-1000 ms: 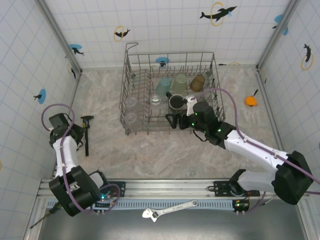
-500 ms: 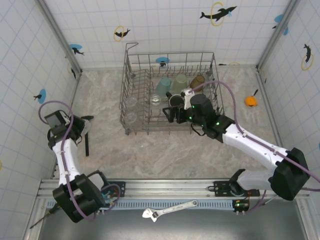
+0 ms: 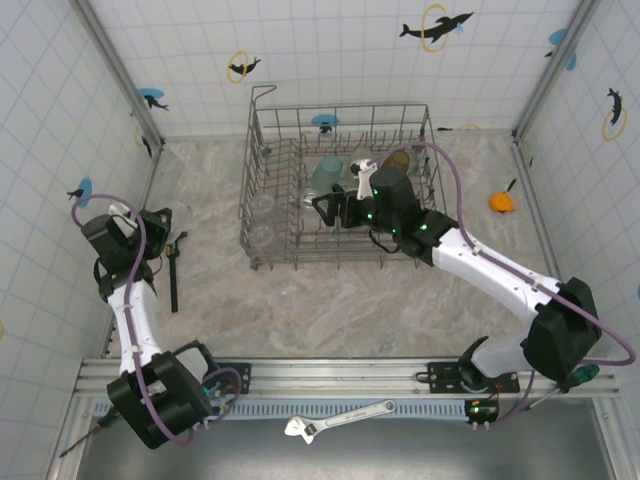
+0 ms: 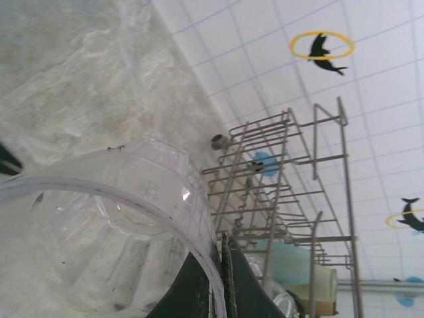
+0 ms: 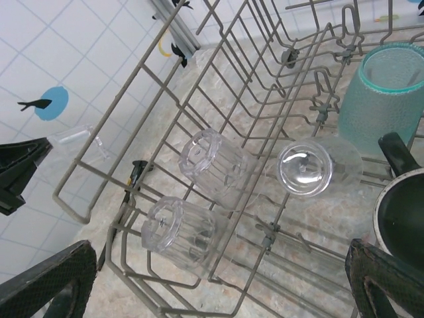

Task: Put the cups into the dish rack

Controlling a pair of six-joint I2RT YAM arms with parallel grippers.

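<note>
1. Far left, lifted off the table: left gripper pressed together on the rim wall of a clear ribbed tumbler, one finger inside, one outside. Probably light, stiff and slick, with a thin wall. Calls for a firm but gentle pinch. Likely to swing about the rim if jolted.
2. Just right of that, flat on the table: a black tool. Best passed above.
3. Further right: bare marbled surface up to the dish rack. Plenty of open room for a raised carry.
4. Rack's left wall and the tall wire loop at its far-left corner: hard edges, to be cleared from above before lowering.
5. Inside the rack's left side: racked clear tumblers, bases up, leaning among the tines. Free tines appear beside them, so a tight but workable slot there.
6. Rack's middle: right gripper spread wide, holding nothing, high over the wires just beside the black mug. Takes up the airspace there, so a left-side entry looks safer.
7. Far row: teal tumbler, pale green tumbler, amber tumbler, already seated.
8. Far right, well apart from the rack: small orange object, out of the way.
</note>
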